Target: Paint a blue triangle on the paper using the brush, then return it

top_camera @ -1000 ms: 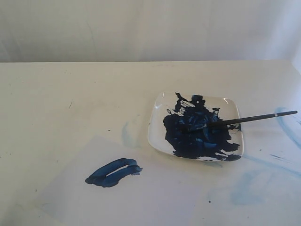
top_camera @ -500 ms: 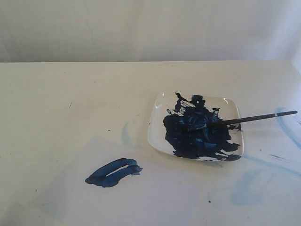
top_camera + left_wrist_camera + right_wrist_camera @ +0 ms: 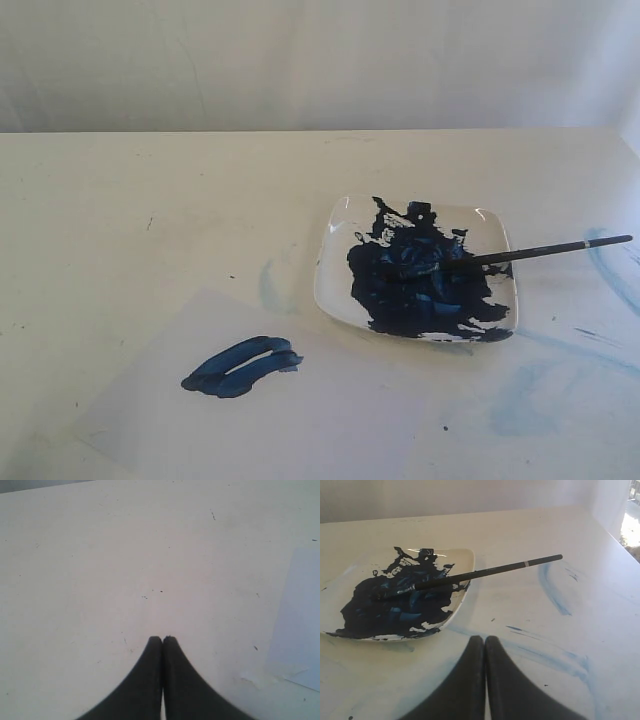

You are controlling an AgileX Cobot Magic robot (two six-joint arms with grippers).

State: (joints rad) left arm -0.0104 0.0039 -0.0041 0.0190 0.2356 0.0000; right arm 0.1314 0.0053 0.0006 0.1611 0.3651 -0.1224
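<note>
The blue triangle point(image 3: 243, 366) is a small dark wedge of thick strokes on the pale paper point(image 3: 300, 420) at the front of the table. The black-handled brush point(image 3: 520, 253) point(image 3: 480, 573) lies free across the white plate point(image 3: 335, 275) point(image 3: 464, 560), its bristles in the dark blue paint and its handle jutting over the rim. Neither gripper shows in the exterior view. My right gripper point(image 3: 485, 640) is shut and empty, hovering over the table short of the plate. My left gripper point(image 3: 162, 640) is shut and empty over bare table, with a paper corner point(image 3: 300, 630) to one side.
Faint light-blue smears point(image 3: 525, 400) point(image 3: 552, 587) mark the table to the right of the plate. Another pale smear point(image 3: 268, 285) lies left of the plate. A white wall stands behind the table's far edge point(image 3: 320, 131).
</note>
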